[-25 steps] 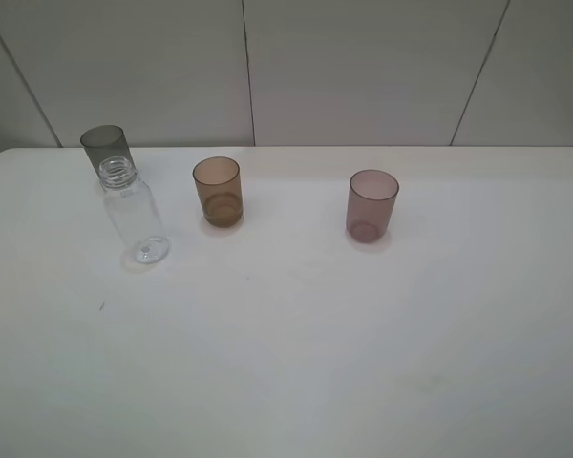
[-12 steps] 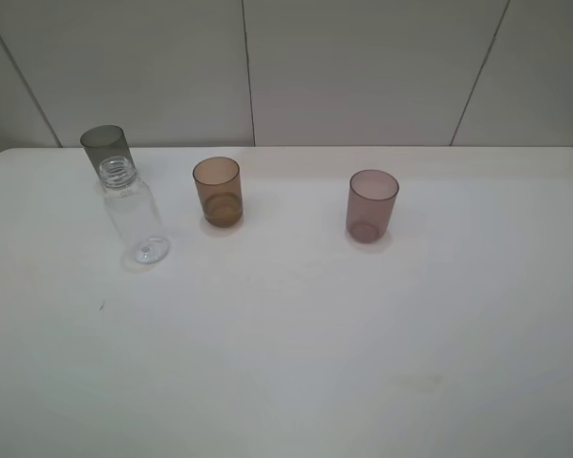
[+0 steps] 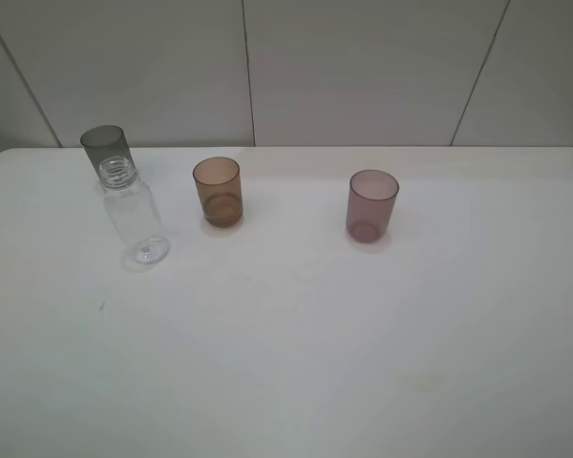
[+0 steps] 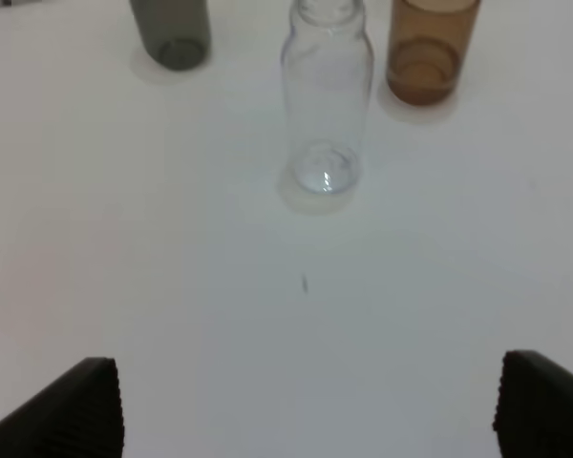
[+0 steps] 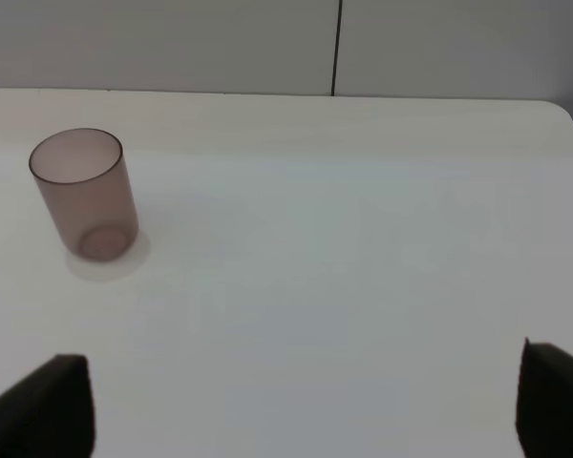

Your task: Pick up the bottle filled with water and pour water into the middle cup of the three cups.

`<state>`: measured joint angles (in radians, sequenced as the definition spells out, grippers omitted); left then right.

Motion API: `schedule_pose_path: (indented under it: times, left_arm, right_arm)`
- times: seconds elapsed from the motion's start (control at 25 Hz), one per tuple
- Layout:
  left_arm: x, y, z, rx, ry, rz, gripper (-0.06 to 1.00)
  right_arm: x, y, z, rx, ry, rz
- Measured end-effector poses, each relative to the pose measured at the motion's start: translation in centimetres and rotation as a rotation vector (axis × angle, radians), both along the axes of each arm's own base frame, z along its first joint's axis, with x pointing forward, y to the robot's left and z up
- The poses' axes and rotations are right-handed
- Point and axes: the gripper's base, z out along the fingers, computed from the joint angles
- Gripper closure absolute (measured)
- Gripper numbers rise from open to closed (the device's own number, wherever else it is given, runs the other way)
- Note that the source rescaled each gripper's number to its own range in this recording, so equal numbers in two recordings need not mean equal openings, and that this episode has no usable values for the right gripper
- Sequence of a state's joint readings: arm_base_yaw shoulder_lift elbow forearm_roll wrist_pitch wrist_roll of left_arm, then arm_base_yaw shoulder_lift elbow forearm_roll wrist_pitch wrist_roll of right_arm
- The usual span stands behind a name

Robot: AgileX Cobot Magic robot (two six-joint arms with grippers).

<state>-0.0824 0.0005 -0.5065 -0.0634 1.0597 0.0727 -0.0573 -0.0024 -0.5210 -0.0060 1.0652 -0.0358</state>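
Observation:
The clear capless bottle (image 3: pixel 134 212) stands upright at the left of the white table, just in front of the smoky grey cup (image 3: pixel 105 148). The amber-brown middle cup (image 3: pixel 217 192) stands to its right and the mauve-purple cup (image 3: pixel 372 205) farther right. No gripper shows in the exterior high view. In the left wrist view, my left gripper (image 4: pixel 310 410) is open and empty, well short of the bottle (image 4: pixel 327 95), with the grey cup (image 4: pixel 172 29) and amber cup (image 4: pixel 430 48) beyond. My right gripper (image 5: pixel 301 410) is open and empty, away from the purple cup (image 5: pixel 84 196).
The white table (image 3: pixel 296 334) spreads wide in front of the cups. A panelled white wall (image 3: pixel 344 67) rises right behind the table's far edge. The table's rounded far right corner (image 5: pixel 559 110) shows in the right wrist view.

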Motion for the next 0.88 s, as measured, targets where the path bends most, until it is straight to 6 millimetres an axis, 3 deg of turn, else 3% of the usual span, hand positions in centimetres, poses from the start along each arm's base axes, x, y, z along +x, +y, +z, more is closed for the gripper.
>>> schedule_pose_path:
  times: [0.24, 0.88]
  left_arm:
    - [-0.05, -0.04, -0.02, 0.001, -0.006, 0.084, -0.06]
    - [-0.06, -0.23, -0.01, -0.019, -0.005, 0.074, -0.06]
  right_arm:
    - [0.0, 0.0, 0.0, 0.0, 0.0, 0.0]
    - [0.0, 0.0, 0.0, 0.0, 0.0, 0.0]
